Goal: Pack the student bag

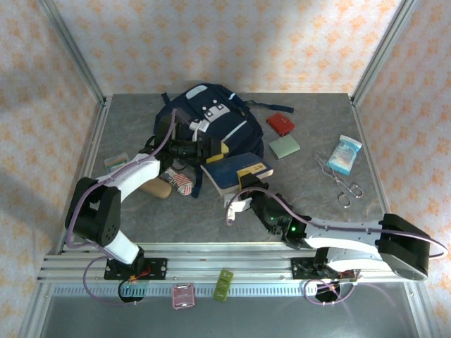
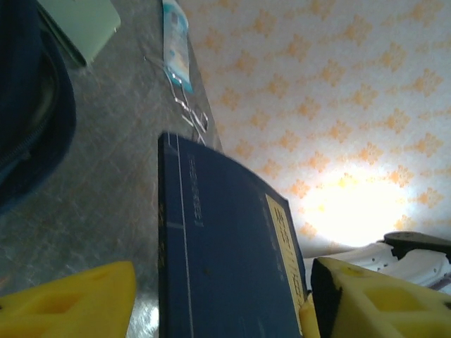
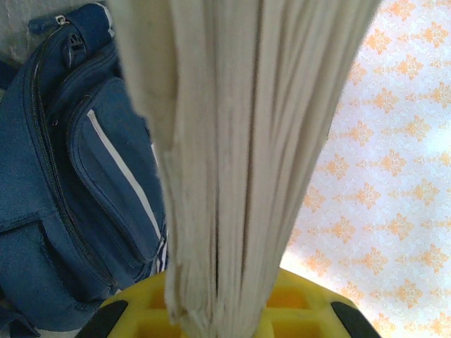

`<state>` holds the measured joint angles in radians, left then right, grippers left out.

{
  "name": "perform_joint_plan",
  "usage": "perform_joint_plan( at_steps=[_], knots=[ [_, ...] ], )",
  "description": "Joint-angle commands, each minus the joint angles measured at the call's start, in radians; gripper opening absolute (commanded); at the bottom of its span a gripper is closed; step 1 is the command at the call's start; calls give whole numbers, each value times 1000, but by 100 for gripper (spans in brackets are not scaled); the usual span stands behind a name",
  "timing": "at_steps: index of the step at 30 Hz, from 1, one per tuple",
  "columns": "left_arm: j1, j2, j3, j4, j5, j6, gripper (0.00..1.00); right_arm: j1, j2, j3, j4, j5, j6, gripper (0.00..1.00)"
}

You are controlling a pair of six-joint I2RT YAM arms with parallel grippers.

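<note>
Straddling a dark blue book [image 2: 218, 232] with the left gripper [image 2: 222, 303], jaws parted. Leaving a thin gap between the far yellow finger [image 2: 70, 303] and the book's spine. Sitting just beside the front cover, with its yellow label [image 2: 285, 246], on the near finger [image 2: 380, 303]. Looking rightward over the grey table [image 2: 113, 190] toward a pale green card [image 2: 77, 24], a light blue packet [image 2: 176, 42] and metal scissors [image 2: 197, 120]. Catching the navy student bag [image 2: 28, 120] on the far side, and a white arm [image 2: 394, 260] on the near side under the patterned wall [image 2: 338, 84].
</note>
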<state>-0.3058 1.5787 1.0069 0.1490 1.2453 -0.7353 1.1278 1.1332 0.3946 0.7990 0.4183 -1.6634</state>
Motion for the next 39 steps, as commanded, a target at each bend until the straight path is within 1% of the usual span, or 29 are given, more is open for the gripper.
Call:
perform_joint_plan(
  at_steps=[1, 3, 5, 6, 7, 8, 9, 11, 13, 15, 17, 19, 20, 21, 22, 23, 24, 26, 28, 30, 32, 35, 39],
  knots=[
    [-33, -18, 29, -123, 45, 109, 60, 6, 11, 26, 145, 45, -50, 0],
    [-41, -5, 43, -189, 42, 164, 58, 6, 16, 26, 153, 41, -50, 0],
    [-41, -4, 45, -178, 52, 161, 43, 7, 15, 26, 143, 37, -50, 0],
    [-41, -6, 42, -153, 56, 155, 33, 7, 16, 26, 136, 37, -44, 0],
    [-41, -9, 39, -123, 60, 109, 23, 7, 16, 24, 124, 37, -40, 0],
    [-41, -10, 35, -87, 62, 81, 15, 6, 18, 17, 128, 39, -37, 0],
    [-41, -12, 25, -37, 73, 45, 8, 7, 19, 10, 139, 47, -34, 0],
    [-41, -21, 2, 76, 82, -41, 0, 6, 19, 4, 127, 58, -22, 0],
    [-39, -28, -19, 187, 91, -126, 0, 6, 21, -3, 126, 67, -18, 0],
    [-32, -36, -39, 295, 82, -209, 0, 6, 17, -3, 96, 81, -5, 5],
    [-23, -45, -63, 418, 69, -297, 0, 5, 11, -5, 88, 88, 15, 7],
    [-15, -52, -85, 531, 58, -377, 0, 1, 4, -14, 103, 90, 19, 1],
    [-16, -50, -92, 589, 66, -414, 0, 1, 4, -19, 121, 97, 9, 0],
    [-16, -48, -98, 634, 71, -456, 13, 0, 7, -16, 116, 106, -2, 0],
    [-17, -47, -103, 657, 71, -479, 22, -1, 9, -18, 125, 109, -11, 0],
    [-18, -47, -105, 669, 77, -483, 29, -1, 13, -19, 148, 111, -16, 0],
    [-19, -48, -103, 647, 80, -465, 36, -2, 15, -16, 164, 112, -13, 0],
    [-15, -56, -95, 532, 60, -380, 43, 0, 13, -13, 185, 116, -28, 0],
    [-13, -68, -62, 332, 29, -233, 53, -2, 12, -10, 204, 123, -42, 0],
    [-12, -67, -2, 76, -5, -30, 58, 0, 6, -5, 211, 120, -49, 0],
    [-12, -57, 34, -52, -16, 62, 62, 2, 0, -1, 209, 114, -56, 0],
    [-9, -45, 47, -122, -12, 105, 64, 9, -3, 14, 210, 108, -68, 0],
    [-13, -49, 45, -115, 7, 101, 64, 10, 6, 26, 201, 88, -73, 0]
  ],
)
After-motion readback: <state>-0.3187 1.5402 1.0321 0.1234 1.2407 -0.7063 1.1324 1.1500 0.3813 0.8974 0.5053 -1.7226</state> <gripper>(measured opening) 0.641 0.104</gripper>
